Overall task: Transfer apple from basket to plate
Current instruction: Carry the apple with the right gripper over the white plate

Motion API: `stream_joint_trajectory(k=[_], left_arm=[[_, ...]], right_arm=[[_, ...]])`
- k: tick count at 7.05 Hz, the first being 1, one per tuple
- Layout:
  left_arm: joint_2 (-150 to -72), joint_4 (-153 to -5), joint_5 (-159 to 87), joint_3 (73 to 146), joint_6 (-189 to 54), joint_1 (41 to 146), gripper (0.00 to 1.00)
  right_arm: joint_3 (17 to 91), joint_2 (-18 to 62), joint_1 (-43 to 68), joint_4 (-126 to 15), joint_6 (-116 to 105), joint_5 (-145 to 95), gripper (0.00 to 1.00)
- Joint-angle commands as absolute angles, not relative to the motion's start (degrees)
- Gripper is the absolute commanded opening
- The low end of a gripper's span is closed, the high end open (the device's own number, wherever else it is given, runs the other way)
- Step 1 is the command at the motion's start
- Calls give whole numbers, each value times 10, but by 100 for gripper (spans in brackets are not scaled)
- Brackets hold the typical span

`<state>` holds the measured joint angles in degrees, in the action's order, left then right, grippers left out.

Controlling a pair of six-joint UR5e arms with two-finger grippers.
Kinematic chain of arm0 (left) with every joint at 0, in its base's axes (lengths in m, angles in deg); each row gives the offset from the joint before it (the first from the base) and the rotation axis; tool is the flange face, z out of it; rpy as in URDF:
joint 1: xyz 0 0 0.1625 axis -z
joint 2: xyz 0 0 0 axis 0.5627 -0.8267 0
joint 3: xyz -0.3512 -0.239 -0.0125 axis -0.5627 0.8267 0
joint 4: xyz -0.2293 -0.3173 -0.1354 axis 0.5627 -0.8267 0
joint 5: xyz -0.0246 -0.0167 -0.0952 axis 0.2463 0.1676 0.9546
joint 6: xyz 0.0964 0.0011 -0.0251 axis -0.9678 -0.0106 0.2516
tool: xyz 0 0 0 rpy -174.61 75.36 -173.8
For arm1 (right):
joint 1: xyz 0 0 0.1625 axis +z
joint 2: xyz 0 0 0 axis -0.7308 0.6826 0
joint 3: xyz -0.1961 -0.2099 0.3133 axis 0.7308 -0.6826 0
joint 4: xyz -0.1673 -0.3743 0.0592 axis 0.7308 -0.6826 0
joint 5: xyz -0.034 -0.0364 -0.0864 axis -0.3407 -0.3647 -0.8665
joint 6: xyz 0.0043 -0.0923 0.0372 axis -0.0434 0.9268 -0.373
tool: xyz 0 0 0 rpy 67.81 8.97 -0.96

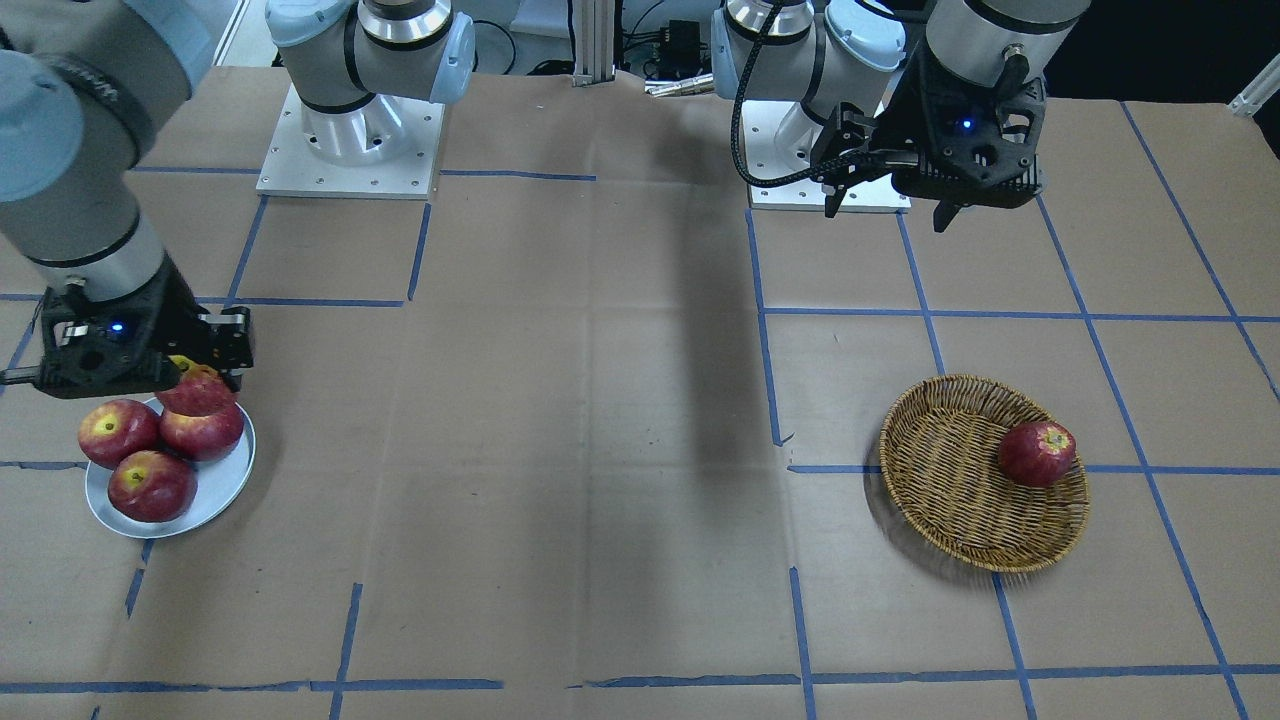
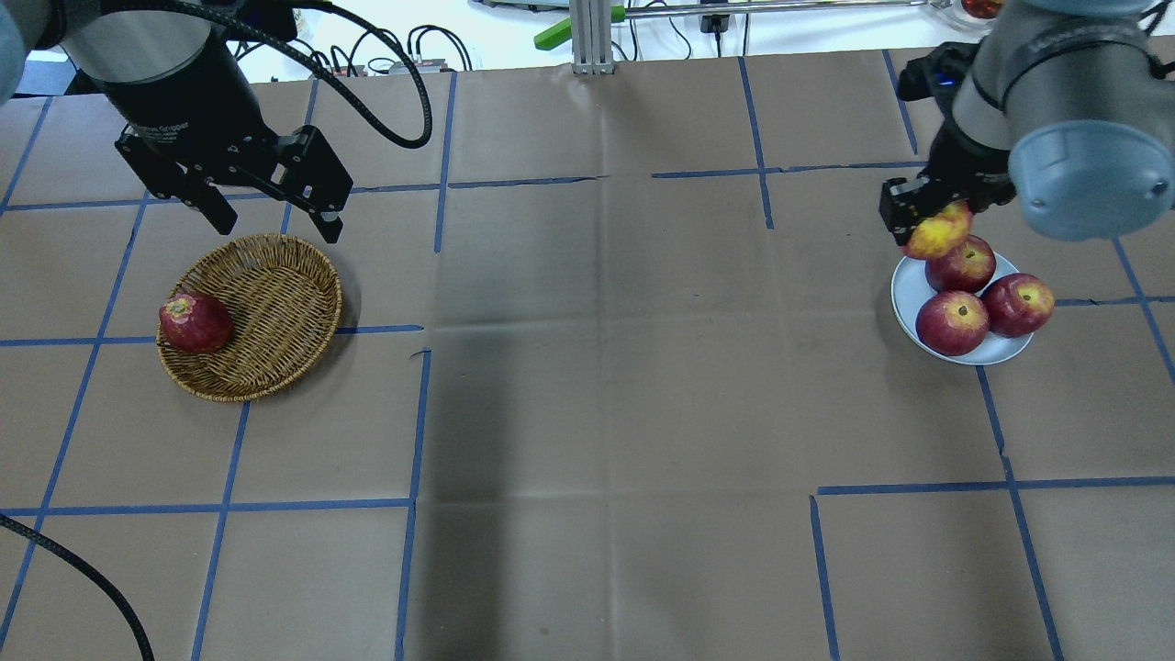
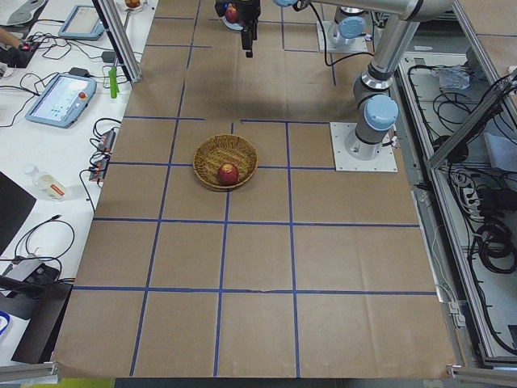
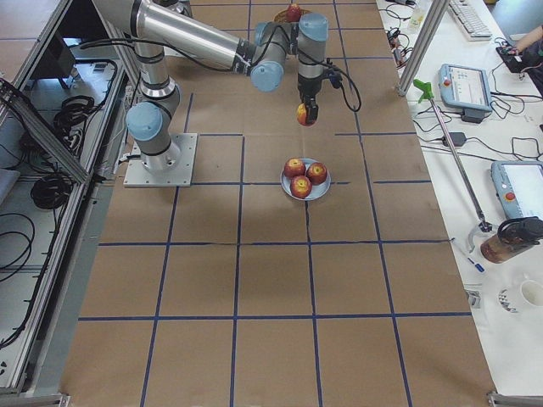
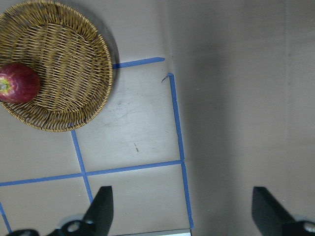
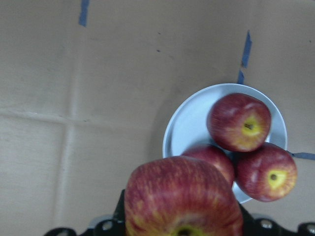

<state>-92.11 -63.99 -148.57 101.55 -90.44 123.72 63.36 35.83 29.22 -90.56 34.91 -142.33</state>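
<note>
Front-facing view: the right gripper pinches the apple at the robot-side edge of the plate, which carries three red apples; the left gripper hangs with its claw spread, on the robot's side of the basket, where a dark red apple lies.

Overhead view: the apple's yellow patch shows at the plate's far-left rim; the left claw is spread beyond the basket's far rim.

Left side view: the basket sits on the table, the dark red apple at its near side.

Right side view: the apple hangs clear above the plate.

Left wrist view: both fingers stand wide apart; the basket lies in the upper left corner.

Right wrist view: the apple fills the lower centre, the plate beneath and beyond it.
</note>
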Motion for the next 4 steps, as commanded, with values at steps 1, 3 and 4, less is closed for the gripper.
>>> stream_joint_trajectory(k=[1, 3, 4], left_arm=[[-928, -640, -1486, 1010, -904, 1237, 99], [-933, -639, -1487, 1008, -901, 1238, 99], [-935, -639, -1487, 1009, -895, 1239, 99]], right_arm=[[664, 347, 217, -926, 443, -1402, 62], [666, 315, 193, -961, 457, -1398, 62], [666, 292, 192, -990, 467, -1400, 62]])
